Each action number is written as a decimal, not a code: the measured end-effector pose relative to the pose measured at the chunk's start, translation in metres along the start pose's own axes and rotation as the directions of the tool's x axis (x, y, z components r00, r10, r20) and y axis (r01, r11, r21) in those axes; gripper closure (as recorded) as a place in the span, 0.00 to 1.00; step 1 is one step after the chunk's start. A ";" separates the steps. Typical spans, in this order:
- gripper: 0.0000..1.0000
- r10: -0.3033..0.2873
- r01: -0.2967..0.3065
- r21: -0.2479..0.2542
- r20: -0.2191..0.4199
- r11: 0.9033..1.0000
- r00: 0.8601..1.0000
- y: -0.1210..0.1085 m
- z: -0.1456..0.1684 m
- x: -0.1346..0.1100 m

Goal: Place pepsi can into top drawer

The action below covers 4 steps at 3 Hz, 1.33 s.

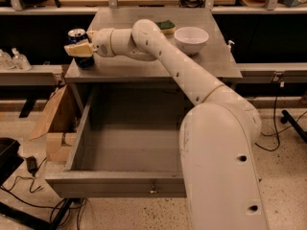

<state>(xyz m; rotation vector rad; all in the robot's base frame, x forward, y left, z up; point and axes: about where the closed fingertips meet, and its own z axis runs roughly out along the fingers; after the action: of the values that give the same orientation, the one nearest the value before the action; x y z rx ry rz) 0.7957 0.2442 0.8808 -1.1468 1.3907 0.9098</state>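
Observation:
The pepsi can (76, 34) stands upright at the left edge of the grey tabletop (144, 67), its silver top and dark blue body showing. My gripper (80, 49) reaches in from the right at the can's mid-height. Its tan fingers (78, 50) sit around the can, one in front and one behind, opening to let go of it. The top drawer (120, 186) is pulled wide open below the tabletop and has nothing inside. Its front panel has a small knob (152, 191). My white arm covers the drawer's right side.
A white bowl (191, 39) and a green sponge (167, 26) sit at the back right of the tabletop. A cardboard box (53, 123) stands on the floor left of the drawer. Clear bottles (14, 59) sit on a low shelf at far left. Cables lie on the floor.

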 end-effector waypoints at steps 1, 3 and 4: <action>0.45 0.000 0.000 0.000 0.000 1.000 1.000 0.000 0.000 0.000; 0.01 0.001 -0.001 -0.005 0.000 1.000 1.000 0.002 0.003 0.000; 0.00 0.001 -0.001 -0.006 0.000 1.000 1.000 0.003 0.004 0.000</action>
<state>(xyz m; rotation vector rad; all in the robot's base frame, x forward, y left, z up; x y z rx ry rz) 0.7941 0.2485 0.8797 -1.1508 1.3893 0.9154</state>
